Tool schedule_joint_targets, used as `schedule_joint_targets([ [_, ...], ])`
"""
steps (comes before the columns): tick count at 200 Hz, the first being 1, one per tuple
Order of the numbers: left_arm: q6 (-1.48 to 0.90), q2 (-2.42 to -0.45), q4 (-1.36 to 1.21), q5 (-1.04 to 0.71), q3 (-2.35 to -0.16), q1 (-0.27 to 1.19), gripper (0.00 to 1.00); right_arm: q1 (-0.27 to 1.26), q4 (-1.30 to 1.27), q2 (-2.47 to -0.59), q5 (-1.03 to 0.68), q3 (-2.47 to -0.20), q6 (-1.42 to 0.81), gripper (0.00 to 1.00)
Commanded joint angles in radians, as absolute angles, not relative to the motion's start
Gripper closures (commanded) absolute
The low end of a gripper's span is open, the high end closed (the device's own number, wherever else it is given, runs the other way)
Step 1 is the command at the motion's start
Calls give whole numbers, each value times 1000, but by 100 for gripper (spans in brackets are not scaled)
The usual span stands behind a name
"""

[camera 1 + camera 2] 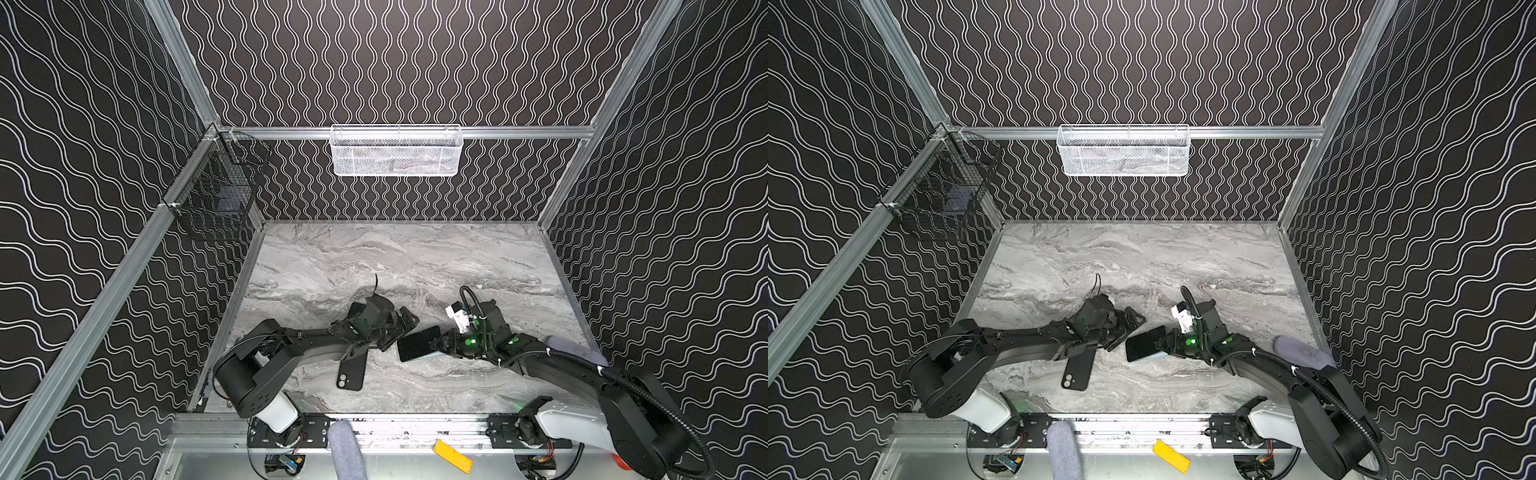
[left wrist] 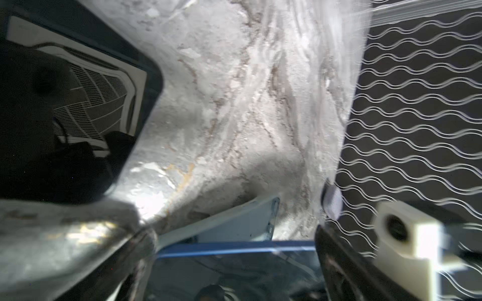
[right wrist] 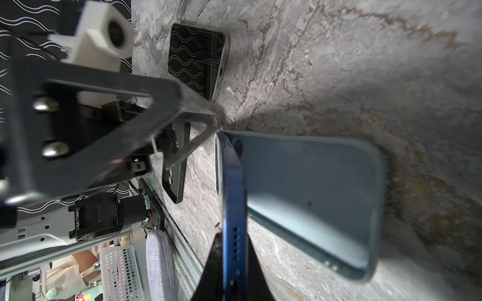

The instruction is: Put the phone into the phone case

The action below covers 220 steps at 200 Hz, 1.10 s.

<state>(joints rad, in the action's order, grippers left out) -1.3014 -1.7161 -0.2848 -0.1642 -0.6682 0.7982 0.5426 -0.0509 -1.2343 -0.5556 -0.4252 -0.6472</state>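
In both top views a blue phone (image 1: 417,344) (image 1: 1145,344) with a dark screen is tilted over a light blue phone case (image 1: 430,357) (image 1: 1155,357) on the marble table. My right gripper (image 1: 441,345) (image 3: 233,237) is shut on the phone's (image 3: 233,198) near end. The phone's far end touches the case (image 3: 313,198) at its camera end. My left gripper (image 1: 399,332) (image 2: 234,260) stands open at the phone's far end. In the left wrist view the phone's blue edge (image 2: 234,250) spans between its fingers (image 2: 339,260).
A black case (image 1: 351,372) (image 3: 177,169) lies partly under the left arm. A second dark phone (image 3: 198,60) (image 2: 65,117) lies beyond the left wrist. On the walls hang a white mesh basket (image 1: 395,151) and a black wire basket (image 1: 216,195).
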Motion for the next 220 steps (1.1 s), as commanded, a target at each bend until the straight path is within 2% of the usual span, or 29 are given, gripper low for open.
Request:
schedule_joint_targets([
  [1,-1250,-1664,-261,-202,-668,787,2,546,131,-1261,-437,-413,-638,100],
  [74,-1204,-1470,-30,-210,-641,793,2,546,162,-1262,-426,-432,-625,100],
  [133,-1294,-1552,-257,-227,-578,847,2,547,187,-1311,-395,-440,-622,100],
  [193,-1302,-1585,-272,-200,-614,881,2,546,172,-1323,-385,-430,-623,100],
  [220,-1283,-1538,-216,-160,-613,880,2,546,179,-1315,-376,-429,-621,91],
])
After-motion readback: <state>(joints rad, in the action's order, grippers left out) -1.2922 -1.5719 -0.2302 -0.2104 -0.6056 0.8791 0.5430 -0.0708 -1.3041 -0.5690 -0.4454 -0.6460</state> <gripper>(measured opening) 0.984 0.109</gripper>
